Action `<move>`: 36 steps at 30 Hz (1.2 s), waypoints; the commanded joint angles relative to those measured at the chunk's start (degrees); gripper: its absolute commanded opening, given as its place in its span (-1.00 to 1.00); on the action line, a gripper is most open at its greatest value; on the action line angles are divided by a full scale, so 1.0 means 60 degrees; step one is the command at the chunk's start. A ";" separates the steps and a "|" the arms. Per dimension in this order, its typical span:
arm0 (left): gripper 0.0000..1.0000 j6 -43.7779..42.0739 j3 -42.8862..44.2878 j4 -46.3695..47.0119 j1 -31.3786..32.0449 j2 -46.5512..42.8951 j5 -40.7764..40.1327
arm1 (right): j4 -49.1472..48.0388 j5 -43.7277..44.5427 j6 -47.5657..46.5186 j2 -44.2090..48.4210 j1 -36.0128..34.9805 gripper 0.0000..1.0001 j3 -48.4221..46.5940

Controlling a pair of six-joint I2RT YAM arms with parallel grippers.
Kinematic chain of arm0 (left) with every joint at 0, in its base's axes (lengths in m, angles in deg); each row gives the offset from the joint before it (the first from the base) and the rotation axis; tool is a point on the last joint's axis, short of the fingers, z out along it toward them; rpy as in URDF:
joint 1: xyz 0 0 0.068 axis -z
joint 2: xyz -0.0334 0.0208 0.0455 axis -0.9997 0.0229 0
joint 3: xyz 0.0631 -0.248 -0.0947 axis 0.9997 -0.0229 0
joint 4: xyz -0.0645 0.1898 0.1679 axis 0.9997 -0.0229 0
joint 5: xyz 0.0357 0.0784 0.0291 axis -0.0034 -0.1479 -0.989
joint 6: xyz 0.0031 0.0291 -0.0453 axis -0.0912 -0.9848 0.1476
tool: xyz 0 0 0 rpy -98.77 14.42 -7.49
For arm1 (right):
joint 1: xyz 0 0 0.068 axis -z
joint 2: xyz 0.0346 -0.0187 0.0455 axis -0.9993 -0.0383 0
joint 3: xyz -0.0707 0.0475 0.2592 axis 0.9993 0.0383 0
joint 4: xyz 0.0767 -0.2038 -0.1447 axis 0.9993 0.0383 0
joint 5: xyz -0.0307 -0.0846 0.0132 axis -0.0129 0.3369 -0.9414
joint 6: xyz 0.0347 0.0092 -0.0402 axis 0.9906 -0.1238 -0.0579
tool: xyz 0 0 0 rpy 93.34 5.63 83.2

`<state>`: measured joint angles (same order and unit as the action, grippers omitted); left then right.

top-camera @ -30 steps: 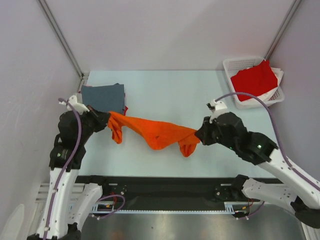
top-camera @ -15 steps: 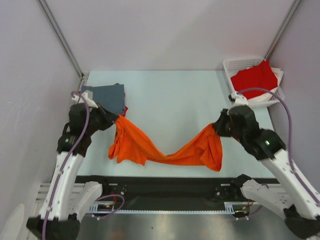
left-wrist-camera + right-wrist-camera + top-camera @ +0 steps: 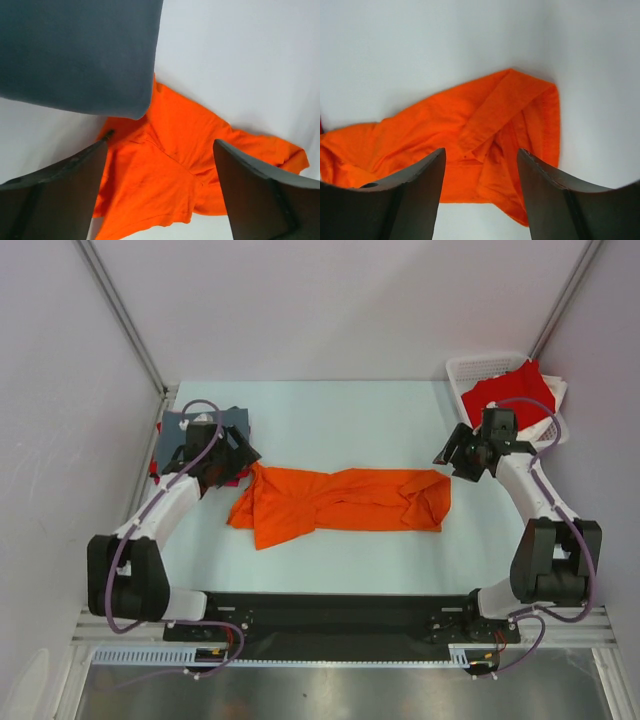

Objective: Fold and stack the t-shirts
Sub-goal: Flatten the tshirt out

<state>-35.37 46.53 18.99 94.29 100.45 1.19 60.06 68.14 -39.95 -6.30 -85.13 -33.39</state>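
Observation:
The bright orange t-shirt (image 3: 340, 502) lies spread sideways across the middle of the table, wrinkled, with nothing holding it. My left gripper (image 3: 245, 458) hovers open just off its left end, above the edge of the folded slate grey t-shirt (image 3: 180, 428). In the left wrist view the orange t-shirt (image 3: 170, 165) shows between the wide-apart fingers (image 3: 55, 195), with the grey t-shirt (image 3: 75, 50) above it. My right gripper (image 3: 447, 457) stands open off the right end. Its wrist view shows the orange cloth (image 3: 485, 130) beyond empty fingers (image 3: 570, 205). A red t-shirt (image 3: 505, 392) sits in the basket.
The white lattice basket (image 3: 470, 368) stands at the back right corner, close behind my right arm. A sliver of magenta cloth (image 3: 235, 480) peeks out under the grey t-shirt. Pale walls close in on both sides and the back.
Both grippers have opened and let go of the orange t-shirt. It hung sagging between them and now lies stretched on the table. Both arms have come down, and the right one has swung back and outward.

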 commanded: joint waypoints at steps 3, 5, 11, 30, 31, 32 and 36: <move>0.88 -0.0644 0.0157 0.0102 0.0120 -0.1503 -0.1278 | -0.1237 -0.0173 -0.0221 0.1418 -0.0721 0.22 0.0750; 0.89 -0.0674 -0.0107 -0.0089 0.0441 -0.1929 -0.1366 | -0.1325 -0.0072 -0.0207 0.1610 -0.0885 0.18 0.1115; 1.00 0.0364 -0.2405 0.0070 0.1131 -0.4094 -0.1673 | -0.1984 0.0456 -0.0003 0.2036 -0.1252 0.08 0.2464; 0.55 0.1580 -0.5190 -0.0383 0.1379 -0.5520 -0.1158 | -0.3361 0.0867 0.0613 0.0834 -0.2541 0.04 0.2875; 0.54 0.1669 -0.5278 -0.0398 0.1525 -0.5462 -0.1205 | -0.3420 0.0867 0.0628 0.0835 -0.2541 0.03 0.2904; 0.53 0.1757 -0.5482 -0.0369 0.1599 -0.5447 -0.1235 | -0.3464 0.0838 0.0628 0.0849 -0.2570 0.02 0.2934; 0.46 0.1991 -0.5835 -0.0237 0.2038 -0.5345 -0.1308 | -0.3582 0.0852 0.0643 0.0966 -0.2556 0.01 0.3080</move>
<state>-26.10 12.56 16.89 104.78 68.21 -5.30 41.13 72.34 -36.78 -1.31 -100.14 -15.47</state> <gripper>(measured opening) 0.733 0.510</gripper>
